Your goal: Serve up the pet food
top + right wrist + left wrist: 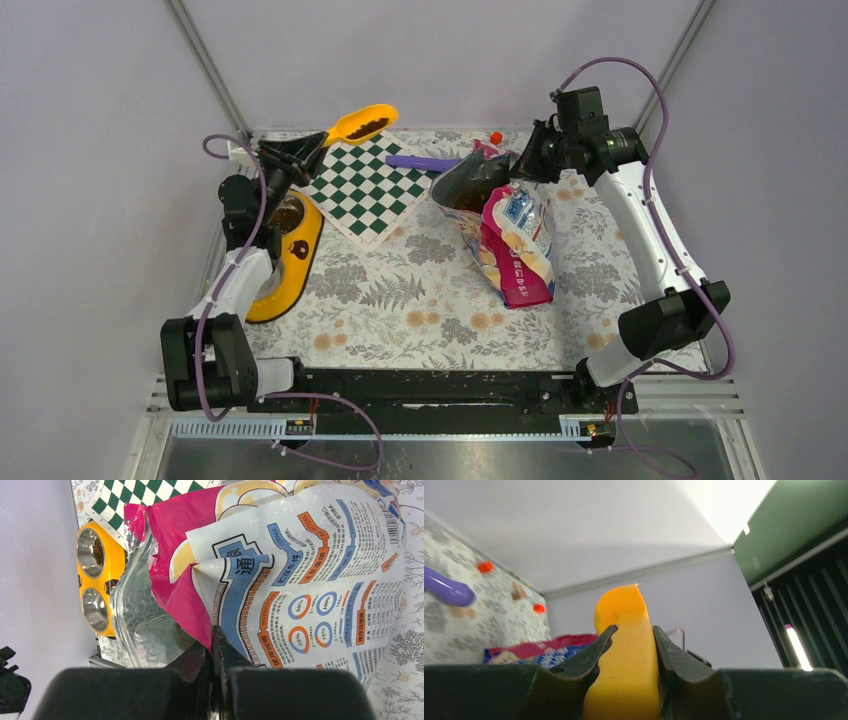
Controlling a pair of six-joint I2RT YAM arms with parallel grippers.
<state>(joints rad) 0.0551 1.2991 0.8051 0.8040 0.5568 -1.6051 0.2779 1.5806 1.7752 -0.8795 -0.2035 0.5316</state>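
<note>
Floral-cloth worktop point(400, 300), grey walls. Pet food bag point(515, 245) standing centre-right, torn mouth at top turned left, foil lining showing. Print reads "STORAGE", "INSTRUCTION", 25%–100% rings, plus Chinese text. Right hand point(214, 645) clenched on mouth edge. Yellow feeder point(312, 228) at left: one bowl holding kibble point(287, 213), other bare steel. Left hand point(634, 630) grasping orange scoop point(362, 124), raised, loaded with kibble.
</note>
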